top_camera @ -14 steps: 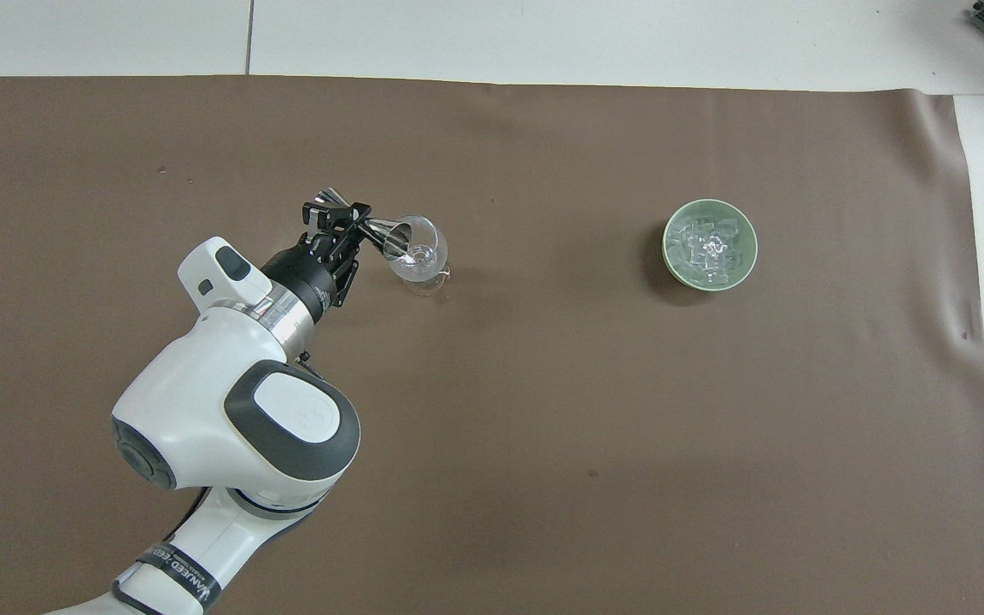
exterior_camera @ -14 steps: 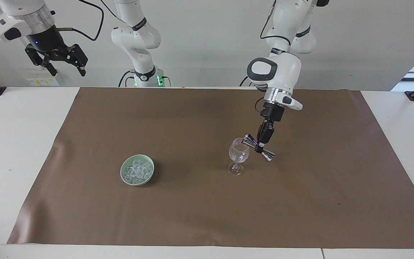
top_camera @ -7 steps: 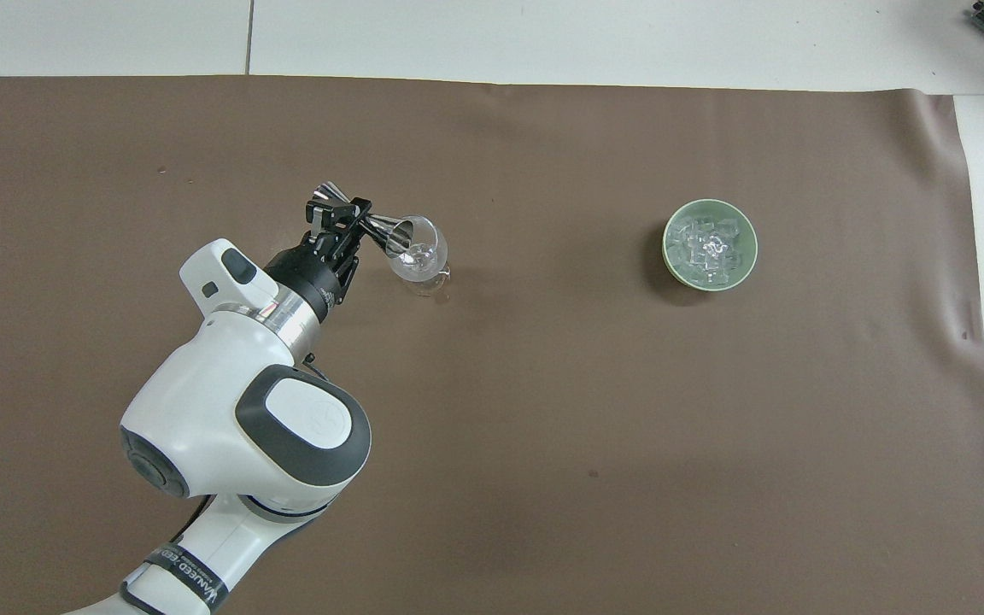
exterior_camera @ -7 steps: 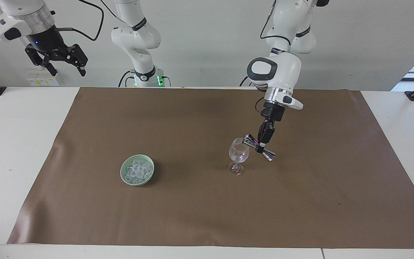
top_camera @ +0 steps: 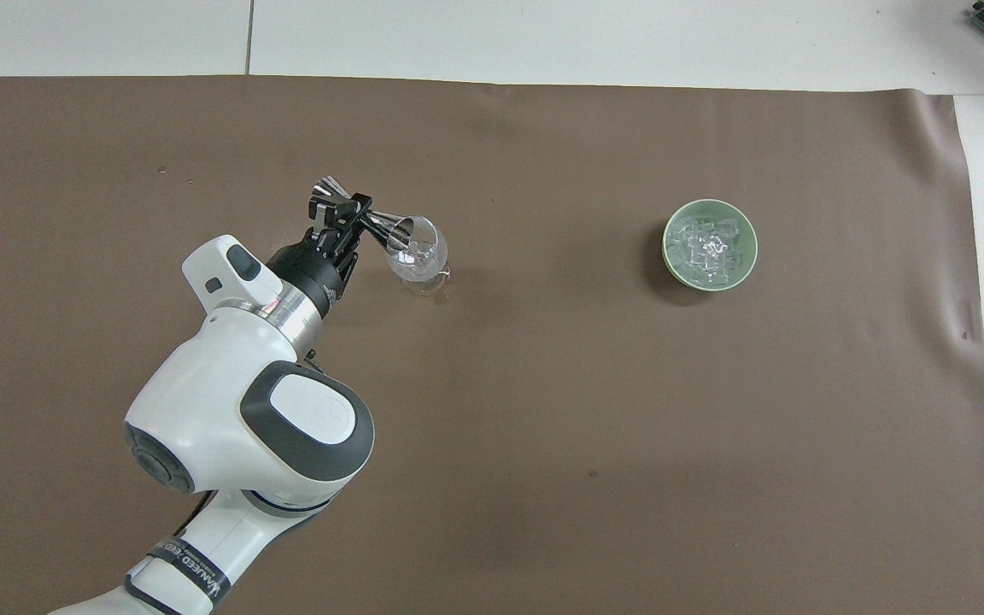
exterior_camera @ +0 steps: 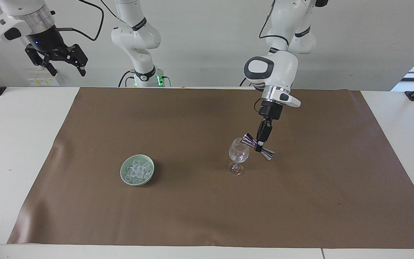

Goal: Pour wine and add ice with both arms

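Note:
A clear stemmed wine glass (exterior_camera: 238, 154) (top_camera: 420, 253) stands upright on the brown mat. My left gripper (exterior_camera: 260, 144) (top_camera: 354, 213) is shut on the waist of a shiny metal double-cone jigger (exterior_camera: 266, 153) (top_camera: 381, 226). The jigger is tipped sideways, with its lower mouth at the glass's rim. Wine is not visible in either view. The ice (exterior_camera: 138, 169) (top_camera: 708, 243) lies heaped in a pale green bowl (exterior_camera: 123, 173) (top_camera: 668, 249) toward the right arm's end of the table. My right gripper (exterior_camera: 67, 70) waits open, high above that end's table edge.
A brown mat (exterior_camera: 207, 216) (top_camera: 543, 427) covers most of the white table (exterior_camera: 13, 151). The left arm's white wrist and elbow (top_camera: 244, 418) hang over the mat between the robots and the glass.
The left arm's wrist has shifted slightly, and the jigger has turned a little while staying at the glass's rim. The right arm, the glass and the bowl have not moved.

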Controlling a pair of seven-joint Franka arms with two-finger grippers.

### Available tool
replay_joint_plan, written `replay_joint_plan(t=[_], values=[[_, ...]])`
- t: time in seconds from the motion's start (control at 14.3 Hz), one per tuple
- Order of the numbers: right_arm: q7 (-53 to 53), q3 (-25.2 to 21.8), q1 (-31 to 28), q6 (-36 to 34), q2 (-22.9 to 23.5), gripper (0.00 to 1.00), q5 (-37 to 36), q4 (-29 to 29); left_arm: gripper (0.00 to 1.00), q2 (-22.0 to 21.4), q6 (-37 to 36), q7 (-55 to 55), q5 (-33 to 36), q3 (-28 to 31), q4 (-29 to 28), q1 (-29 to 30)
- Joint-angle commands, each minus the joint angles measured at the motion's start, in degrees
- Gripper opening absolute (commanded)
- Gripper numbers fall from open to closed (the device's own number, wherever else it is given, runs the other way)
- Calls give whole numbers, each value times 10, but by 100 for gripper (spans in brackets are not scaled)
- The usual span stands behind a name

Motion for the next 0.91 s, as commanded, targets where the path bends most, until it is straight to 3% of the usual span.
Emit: replay_joint_plan(t=[0.0,0.84], values=[[8,2,-2,6,-15,100,7,-18,0,9,14,9,9,7,13,-8],[8,2,-3,6,-15,100,7,-18,0,10,26,36,10,7,19,-9]])
